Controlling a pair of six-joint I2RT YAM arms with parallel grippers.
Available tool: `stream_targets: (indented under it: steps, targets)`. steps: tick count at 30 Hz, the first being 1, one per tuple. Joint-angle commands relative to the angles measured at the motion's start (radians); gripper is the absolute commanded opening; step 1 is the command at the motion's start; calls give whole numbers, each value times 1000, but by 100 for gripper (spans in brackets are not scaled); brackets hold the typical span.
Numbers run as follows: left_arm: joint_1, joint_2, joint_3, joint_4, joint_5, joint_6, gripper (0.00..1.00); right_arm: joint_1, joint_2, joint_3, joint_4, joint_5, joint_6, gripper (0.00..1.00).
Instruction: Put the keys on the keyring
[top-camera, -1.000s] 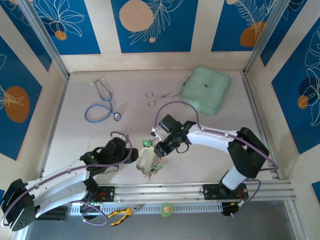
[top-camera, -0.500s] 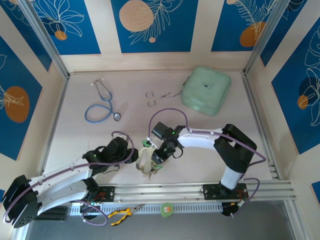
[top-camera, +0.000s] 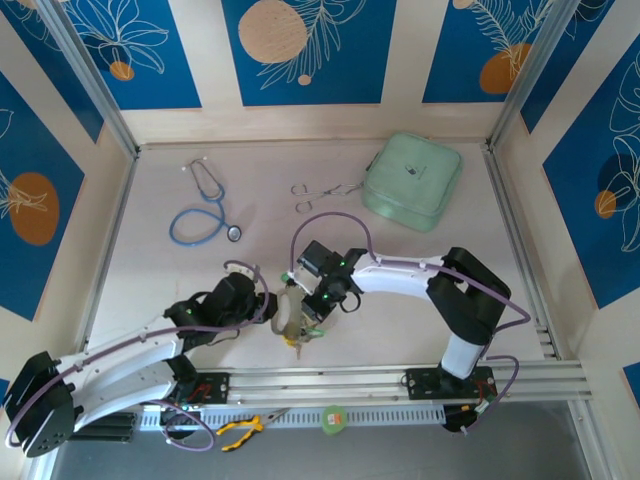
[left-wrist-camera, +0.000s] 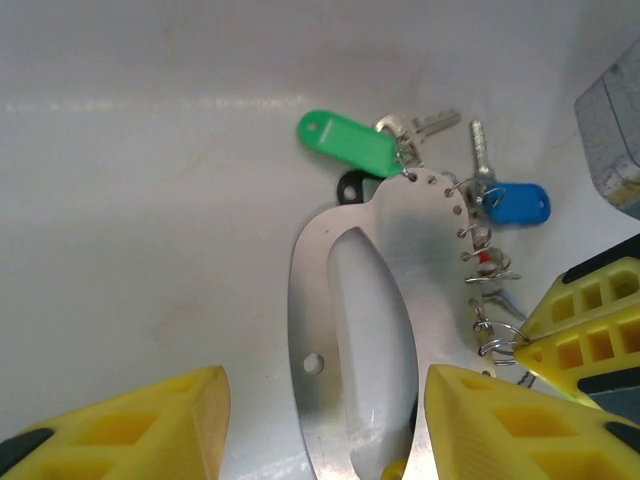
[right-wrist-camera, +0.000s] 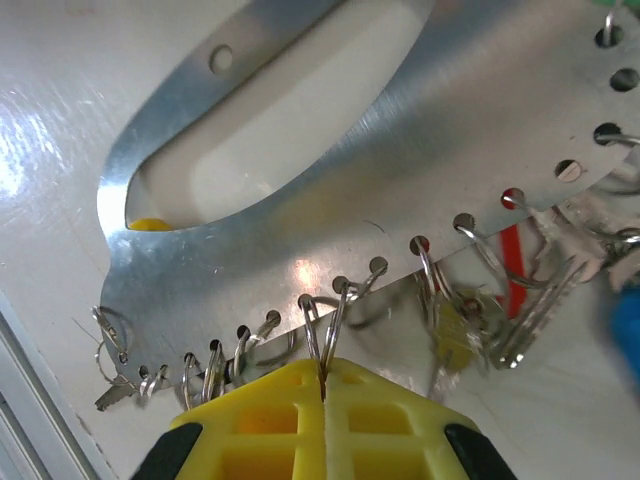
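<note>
At the near middle of the counter, just ahead of the 2 arm bases, the keyring lies flat between both hands. From the left wrist it reads as a brushed-metal oval plate with a long cut-out and a row of small holes along 1 curved edge. Wire rings hang from those holes and carry the keys. A green-headed key lies at the far tip and a blue-headed key just beside it on the right. A sliver of red shows further along the row, its key too hidden to make out.

The left hand is spread, its 2 yellow fingers straddling the near end of the keyring. The right finger overlaps the holed edge, though whether it touches cannot be told. The left finger stands apart from the plate, with bare counter between.

The right hand comes in from the holed side with its fingers pressed together, pinching a thin split ring that passes through 1 of the holes — the wire disappears into the seam between them. More rings sit in the holes on either side.

Well apart, at the back of the counter, lie a blue-tubed stethoscope on the left, steel forceps in the middle and a pale green pouch on the right.
</note>
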Motion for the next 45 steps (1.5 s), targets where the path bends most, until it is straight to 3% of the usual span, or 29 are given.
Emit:
stream_targets:
  steps: [1,10,17,30,39,45]
  targets:
    - [0,-39,-16,142,-19,122,53,-3,-66,-19,59,4,-73,0]
    - [0,-37,-141,507,153,525,42,-96,-142,-80,178,-200,-280,0]
    - [0,-12,-180,543,286,698,27,-134,-138,-73,135,-289,-364,0]
    - [-1,110,-238,751,308,834,26,-100,-177,-117,191,-302,-477,0]
    - [0,191,-251,851,397,861,26,-82,-180,-121,200,-283,-504,0]
    - [0,215,-246,865,420,872,18,-70,-182,-120,220,-284,-504,0]
